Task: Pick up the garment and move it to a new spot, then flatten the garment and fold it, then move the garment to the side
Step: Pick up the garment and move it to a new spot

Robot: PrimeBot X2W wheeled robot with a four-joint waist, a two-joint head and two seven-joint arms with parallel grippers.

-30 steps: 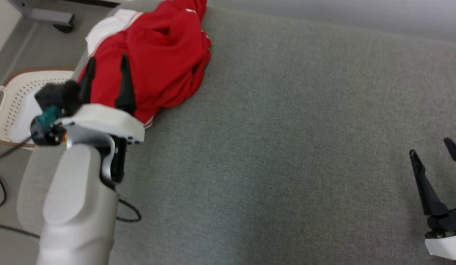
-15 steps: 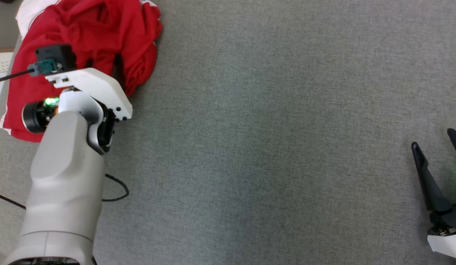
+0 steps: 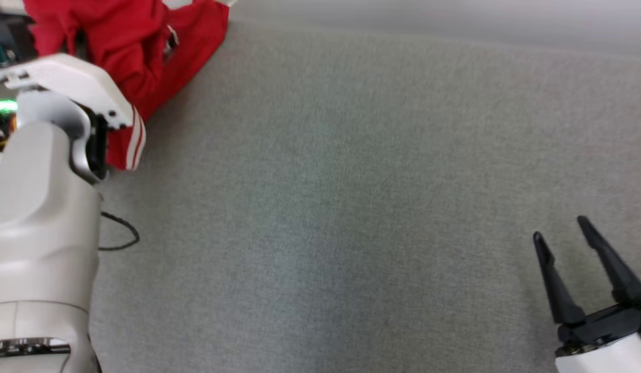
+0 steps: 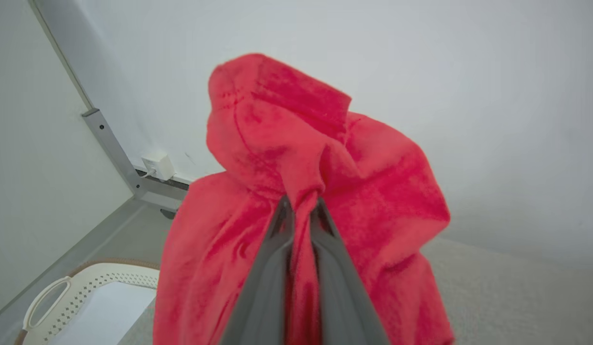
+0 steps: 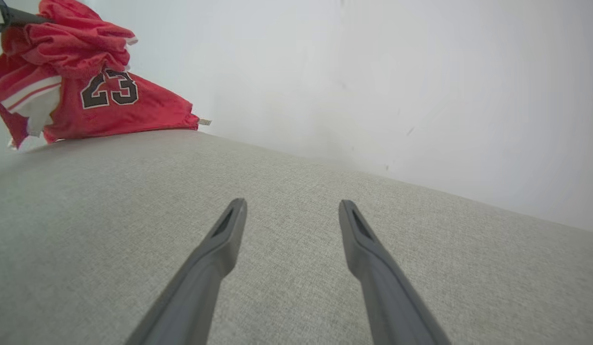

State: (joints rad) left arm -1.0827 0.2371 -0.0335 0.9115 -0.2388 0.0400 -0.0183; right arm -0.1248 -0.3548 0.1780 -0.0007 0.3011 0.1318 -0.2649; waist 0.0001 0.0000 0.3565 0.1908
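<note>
My left claw (image 4: 301, 205) is pinched shut on a fold of the red garment (image 3: 124, 46); in the left wrist view the cloth bunches tight between the two fingers and humps up above their tips. The garment sits at the far left corner of the counter (image 3: 351, 207). It is a gathered heap, so I can't read a long axis yet. In the right wrist view its upper part is drawn up toward the claw, while the panel with the number 23 seems to trail on the counter's far edge. A striped hem hangs just beside my left wrist in the head view.

My right claw (image 3: 559, 229) stands wide open, holding nothing, low at the near right and well apart from the cloth.

What the carry turns on, as I judge it: the bare grey stretch lies to the right of the garment, between it and the right claw. So the left arm, already on the cloth, has to bring it rightward and nearer to me. The basket (image 4: 85, 297) lies on the floor side, beyond the counter's left end, and I'd steer away from it.
</note>
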